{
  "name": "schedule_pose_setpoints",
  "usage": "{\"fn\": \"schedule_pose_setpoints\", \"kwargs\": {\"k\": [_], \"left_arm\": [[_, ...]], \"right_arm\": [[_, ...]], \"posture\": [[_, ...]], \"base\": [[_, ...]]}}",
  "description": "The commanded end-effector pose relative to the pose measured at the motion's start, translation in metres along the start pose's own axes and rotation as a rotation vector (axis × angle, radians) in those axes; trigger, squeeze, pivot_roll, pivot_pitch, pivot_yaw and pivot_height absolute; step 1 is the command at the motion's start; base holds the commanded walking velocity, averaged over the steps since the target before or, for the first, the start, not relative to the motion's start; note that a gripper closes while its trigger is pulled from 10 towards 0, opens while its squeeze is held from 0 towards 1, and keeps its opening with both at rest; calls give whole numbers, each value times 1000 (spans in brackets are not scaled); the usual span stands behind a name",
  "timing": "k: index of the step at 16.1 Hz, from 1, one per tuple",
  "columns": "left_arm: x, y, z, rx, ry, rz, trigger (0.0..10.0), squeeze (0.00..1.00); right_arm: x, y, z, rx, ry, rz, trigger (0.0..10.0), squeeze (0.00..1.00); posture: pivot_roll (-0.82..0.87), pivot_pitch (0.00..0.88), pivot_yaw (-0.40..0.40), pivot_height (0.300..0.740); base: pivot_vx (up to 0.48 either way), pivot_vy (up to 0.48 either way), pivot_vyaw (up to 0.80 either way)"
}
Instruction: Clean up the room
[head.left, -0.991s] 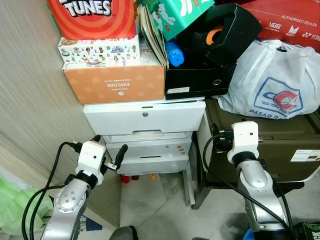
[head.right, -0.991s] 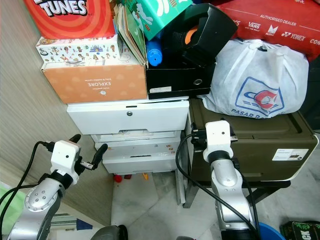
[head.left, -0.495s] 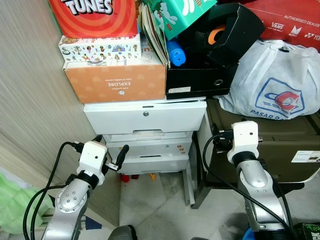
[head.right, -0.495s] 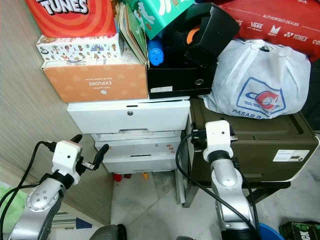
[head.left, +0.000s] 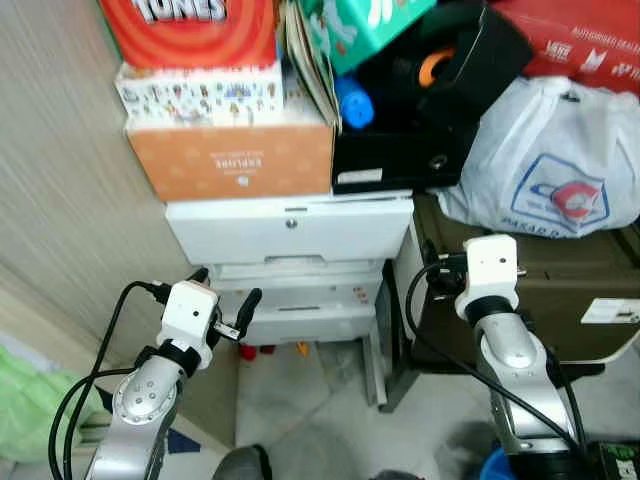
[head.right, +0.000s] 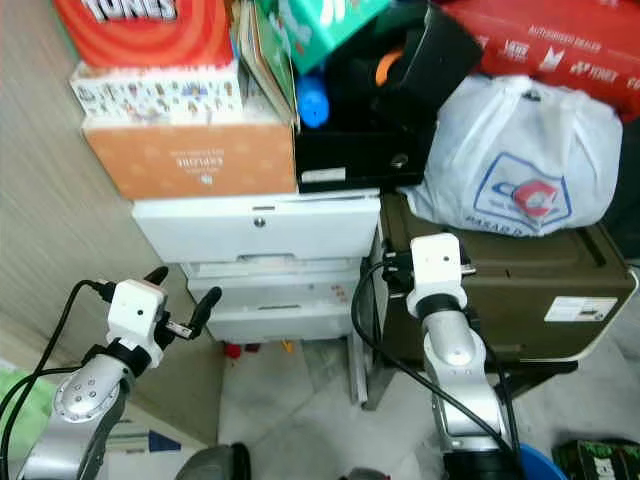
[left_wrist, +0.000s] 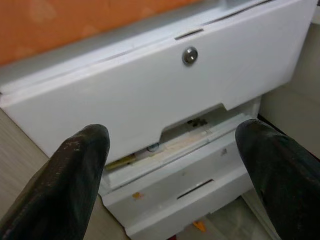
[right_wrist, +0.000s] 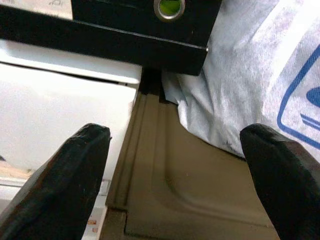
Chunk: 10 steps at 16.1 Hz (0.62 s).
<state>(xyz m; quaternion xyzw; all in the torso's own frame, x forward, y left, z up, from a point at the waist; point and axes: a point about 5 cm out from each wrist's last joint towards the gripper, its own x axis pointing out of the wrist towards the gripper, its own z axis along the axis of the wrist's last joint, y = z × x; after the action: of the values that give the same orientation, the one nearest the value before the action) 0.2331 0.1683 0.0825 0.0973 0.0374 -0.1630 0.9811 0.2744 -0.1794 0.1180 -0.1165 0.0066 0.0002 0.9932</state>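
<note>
The robot stands in front of a white drawer unit (head.left: 290, 255) that is against a wood-pattern wall (head.left: 60, 170) on the left. The top drawer (left_wrist: 150, 95) has a small round lock (left_wrist: 189, 55), and under it the lower drawers stand a little out, with small things visible in the gap.

The left gripper (head.left: 222, 303) is held up just in front of the lower drawers, on the left side of the unit. Its two black fingers (left_wrist: 75, 175) are spread wide and hold nothing. The right gripper (right_wrist: 172, 165) is raised near the front edge of a dark olive box (head.left: 560, 290), which stands to the right of the drawer unit. Its fingers (right_wrist: 75, 175) are also wide apart and empty.

On top of the drawer unit sits an orange cardboard box (head.left: 230, 160), with a patterned box (head.left: 200, 95) and a red box (head.left: 190, 30) stacked above it. Beside them, to the right, is a black box (head.left: 400, 160) with a blue bottle (head.left: 352, 103) and other things inside. A white plastic bag (head.left: 545, 160) with a blue and red logo rests on the olive box, touching the black box.

On the floor (head.left: 300, 400) under the drawer unit lie some small red and orange items (head.left: 270, 350); they are too small to tell what they are. A green cloth (head.left: 25, 415) is at the near left.
</note>
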Motion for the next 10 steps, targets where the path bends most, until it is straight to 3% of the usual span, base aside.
{"fn": "schedule_pose_setpoints", "kwargs": {"k": [1, 5, 10], "left_arm": [[-2, -1, -2, 2, 11, -2, 10000, 0], [-1, -1, -3, 0, 13, 3, 10000, 0], [0, 3, -1, 0, 4, 27, 10000, 0]], "right_arm": [[-1, 0, -4, 2, 21, 6, 10000, 0], [1, 0, -3, 2, 21, 7, 10000, 0], [3, -1, -2, -9, 17, -7, 10000, 0]], "posture": [[-33, 71, -9, 740], [-34, 71, -10, 740], [-34, 75, -9, 740]], "base": [[-304, 0, 0], [-293, 0, 0], [0, 0, 0]]}}
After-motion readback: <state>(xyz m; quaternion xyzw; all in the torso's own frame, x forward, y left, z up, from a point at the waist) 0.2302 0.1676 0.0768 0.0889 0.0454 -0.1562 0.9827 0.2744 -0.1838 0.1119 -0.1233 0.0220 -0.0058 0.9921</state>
